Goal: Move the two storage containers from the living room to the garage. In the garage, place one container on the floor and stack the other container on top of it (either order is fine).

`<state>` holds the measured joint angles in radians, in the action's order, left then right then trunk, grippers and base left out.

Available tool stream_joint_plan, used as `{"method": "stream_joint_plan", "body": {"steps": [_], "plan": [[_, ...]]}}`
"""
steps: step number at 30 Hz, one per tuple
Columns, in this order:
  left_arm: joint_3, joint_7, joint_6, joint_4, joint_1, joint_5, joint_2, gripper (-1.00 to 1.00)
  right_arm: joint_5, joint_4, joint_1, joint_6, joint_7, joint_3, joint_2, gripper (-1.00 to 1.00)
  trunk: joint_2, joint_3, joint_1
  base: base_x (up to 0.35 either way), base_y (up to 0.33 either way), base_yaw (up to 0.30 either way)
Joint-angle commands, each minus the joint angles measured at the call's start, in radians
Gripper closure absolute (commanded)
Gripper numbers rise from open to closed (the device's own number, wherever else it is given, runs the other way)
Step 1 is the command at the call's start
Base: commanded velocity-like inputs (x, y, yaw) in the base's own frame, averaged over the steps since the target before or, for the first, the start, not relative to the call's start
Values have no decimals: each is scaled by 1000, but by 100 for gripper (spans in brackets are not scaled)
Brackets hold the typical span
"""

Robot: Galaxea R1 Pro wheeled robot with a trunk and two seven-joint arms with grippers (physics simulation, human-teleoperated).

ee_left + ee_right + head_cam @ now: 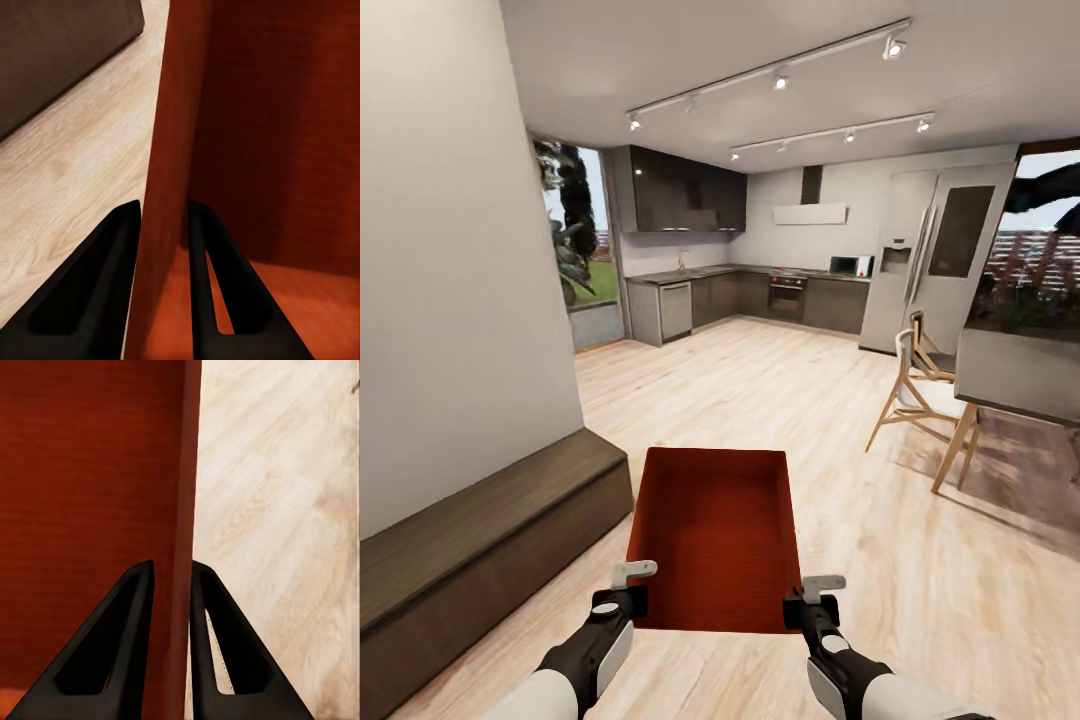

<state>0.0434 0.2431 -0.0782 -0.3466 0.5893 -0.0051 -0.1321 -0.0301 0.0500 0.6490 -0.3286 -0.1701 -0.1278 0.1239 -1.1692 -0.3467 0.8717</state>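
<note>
An orange-red open-top storage container hangs above the light wood-plank floor straight ahead of me, held between both arms. My left gripper is shut on its left wall, one finger outside and one inside. The right gripper is shut on the right wall the same way, its fingers astride the rim. The bin looks empty.
A long low dark-brown cabinet runs along the white wall at left. A kitchen lies ahead, with a fridge. At right stand a table and wooden chairs. Open plank floor stretches ahead.
</note>
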Motion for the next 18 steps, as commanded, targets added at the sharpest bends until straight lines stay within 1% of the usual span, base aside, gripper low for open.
{"method": "stream_joint_plan", "body": {"steps": [1, 18], "plan": [[12, 4, -6, -2, 0, 4, -1, 100, -5, 1, 1, -4, -6, 27, 0, 100, -1, -1, 0, 0, 0, -278], [12, 5, -6, -2, 0, 4, -1, 100, -5, 1, 1, -4, -6, 27, 0, 100, -1, -1, 0, 0, 0, -278]]}}
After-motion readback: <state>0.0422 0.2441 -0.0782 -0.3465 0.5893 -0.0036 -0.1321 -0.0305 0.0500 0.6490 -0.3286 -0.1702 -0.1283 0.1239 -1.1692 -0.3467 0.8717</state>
